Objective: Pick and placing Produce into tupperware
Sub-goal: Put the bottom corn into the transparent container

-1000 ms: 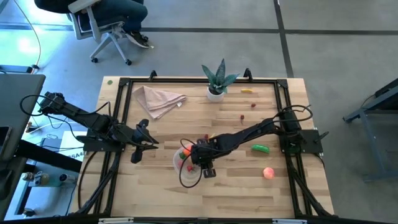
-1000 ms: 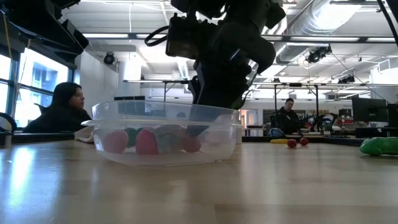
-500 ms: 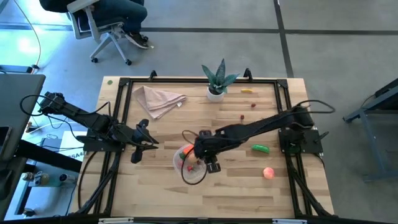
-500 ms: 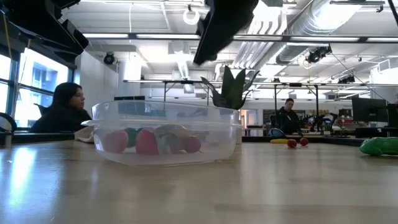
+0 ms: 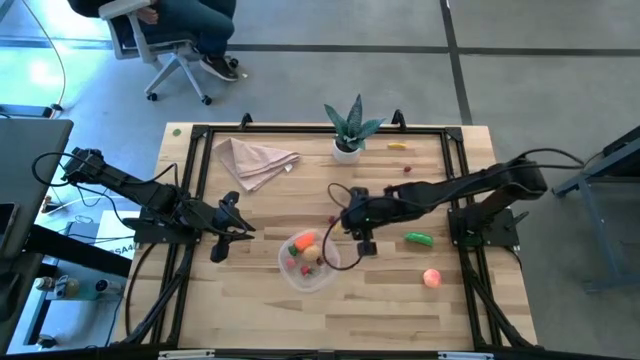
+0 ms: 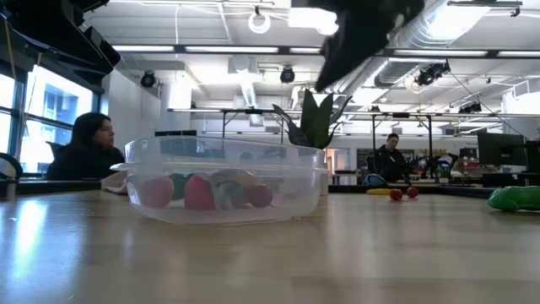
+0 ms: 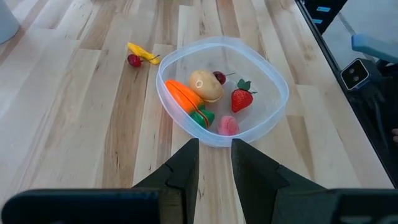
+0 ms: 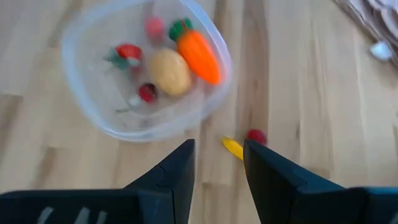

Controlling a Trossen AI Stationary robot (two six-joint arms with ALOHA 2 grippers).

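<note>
The left gripper (image 5: 222,243) waits left of the tub (image 5: 309,262), fingers slightly apart, empty. The tub holds a carrot (image 7: 182,96) and strawberry (image 7: 242,99). The right gripper (image 5: 362,241) hovers just right of it, fingers spread, empty.

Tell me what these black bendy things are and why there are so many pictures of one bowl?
They are two robot arms at a wooden table. Each ends in a two-finger end effector. Four cameras look at once: one from above, one level with the tabletop, and one on each wrist.

From above, the left end effector waits beside the tub. The right end effector hangs open and empty just past the tub.

In the tub lie a carrot, a strawberry and other small toy foods. On the table are a cucumber, a peach, a napkin and a plant.
</note>
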